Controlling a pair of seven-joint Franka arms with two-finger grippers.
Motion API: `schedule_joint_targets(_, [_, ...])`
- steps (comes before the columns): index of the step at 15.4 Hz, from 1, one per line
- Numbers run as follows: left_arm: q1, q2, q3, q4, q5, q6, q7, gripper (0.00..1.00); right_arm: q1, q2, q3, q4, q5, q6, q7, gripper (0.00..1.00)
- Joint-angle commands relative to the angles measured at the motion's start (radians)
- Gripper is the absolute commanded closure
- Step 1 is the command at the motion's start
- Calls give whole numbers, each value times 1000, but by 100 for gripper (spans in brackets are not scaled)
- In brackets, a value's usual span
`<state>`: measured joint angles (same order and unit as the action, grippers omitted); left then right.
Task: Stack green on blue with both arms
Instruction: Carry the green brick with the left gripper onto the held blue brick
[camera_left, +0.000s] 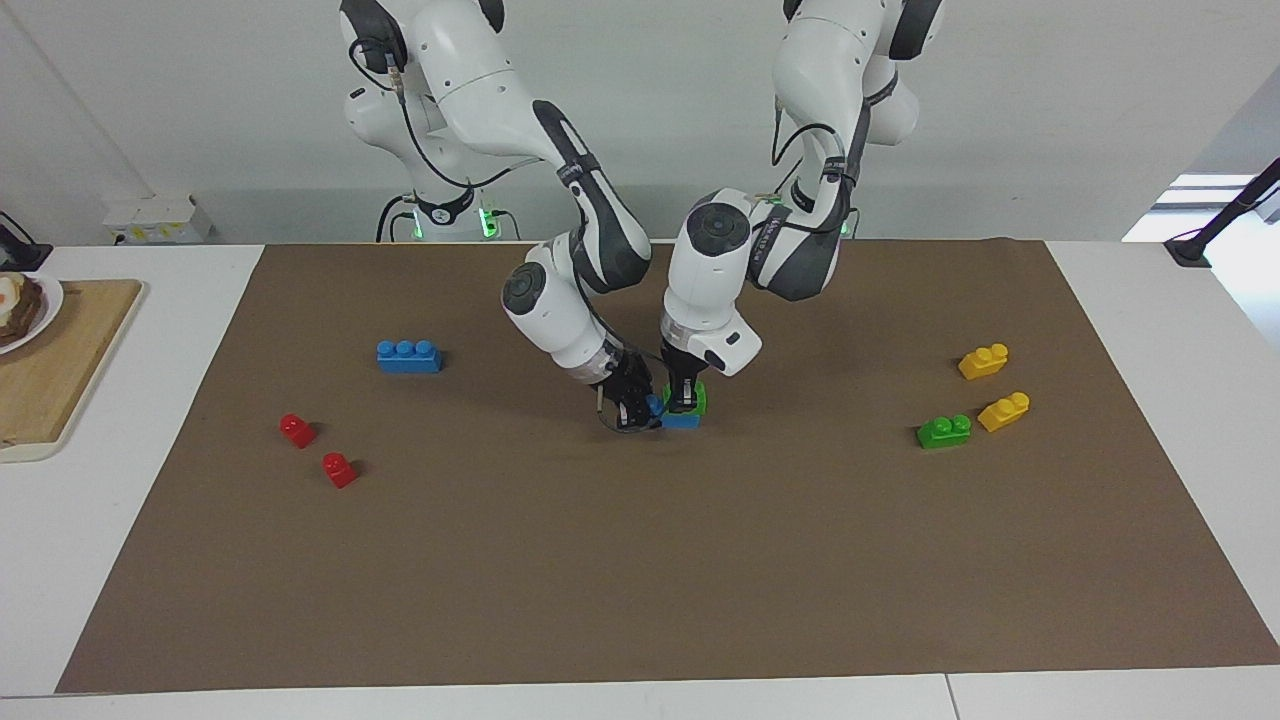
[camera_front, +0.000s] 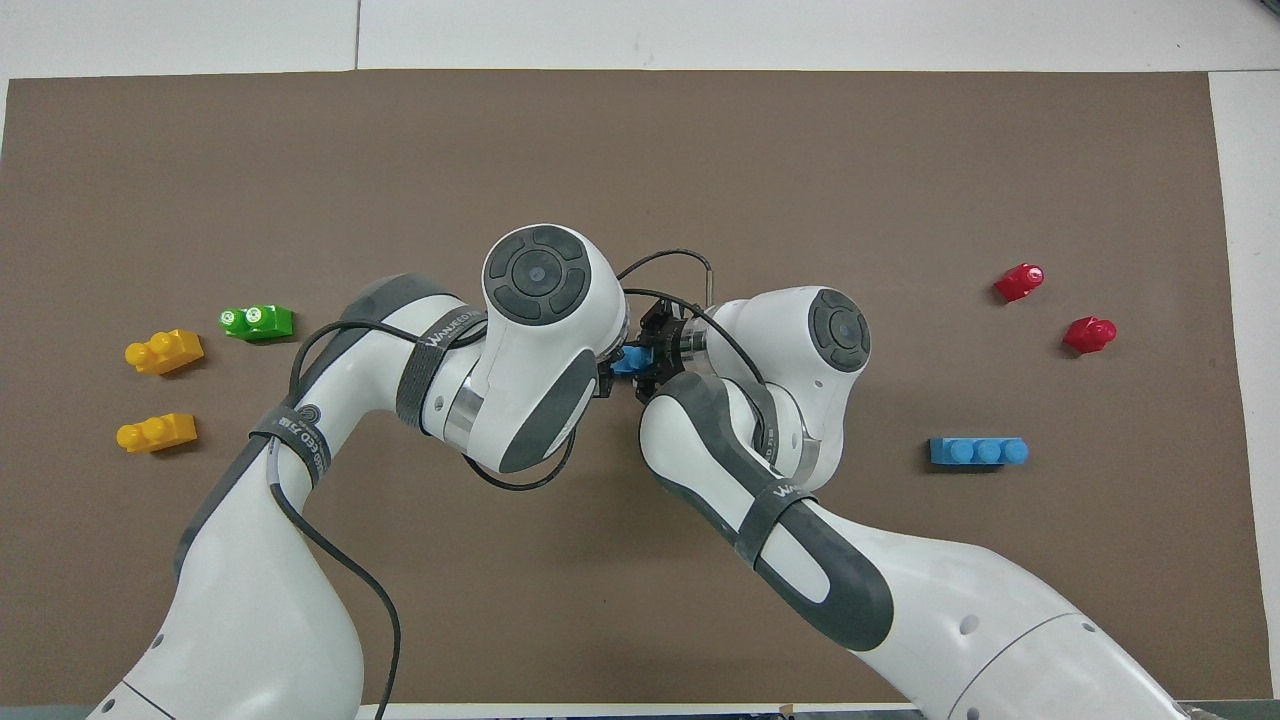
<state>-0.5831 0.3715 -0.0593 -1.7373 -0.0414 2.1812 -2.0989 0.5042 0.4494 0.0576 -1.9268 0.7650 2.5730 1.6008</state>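
In the middle of the brown mat (camera_left: 640, 560) a blue brick (camera_left: 681, 420) lies with a green brick (camera_left: 696, 398) on top of it. My left gripper (camera_left: 685, 401) points straight down and is shut on the green brick. My right gripper (camera_left: 640, 410) comes in low from the side and is shut on the blue brick's end. In the overhead view only a bit of the blue brick (camera_front: 628, 360) shows by the right gripper (camera_front: 650, 356). The green brick and the left gripper are hidden there under the left wrist.
A second blue brick (camera_left: 409, 356) and two red bricks (camera_left: 297, 430) (camera_left: 339, 469) lie toward the right arm's end. A second green brick (camera_left: 944, 431) and two yellow bricks (camera_left: 983, 361) (camera_left: 1003, 411) lie toward the left arm's end. A wooden board (camera_left: 60, 370) lies off the mat.
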Motion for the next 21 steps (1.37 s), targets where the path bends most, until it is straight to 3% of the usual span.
schedule_joint_targets(1, [-6,-19,13,-74,12,25,34,100,1,8,-1,-20,28,42,-35,100])
schedule_joint_targets(11, [-14,-22,12,-120,12,97,92,100,-1,8,-1,-20,28,44,-35,100])
schedule_joint_targets(21, [-17,-17,13,-119,11,74,82,100,-4,9,-1,-18,28,44,-35,100])
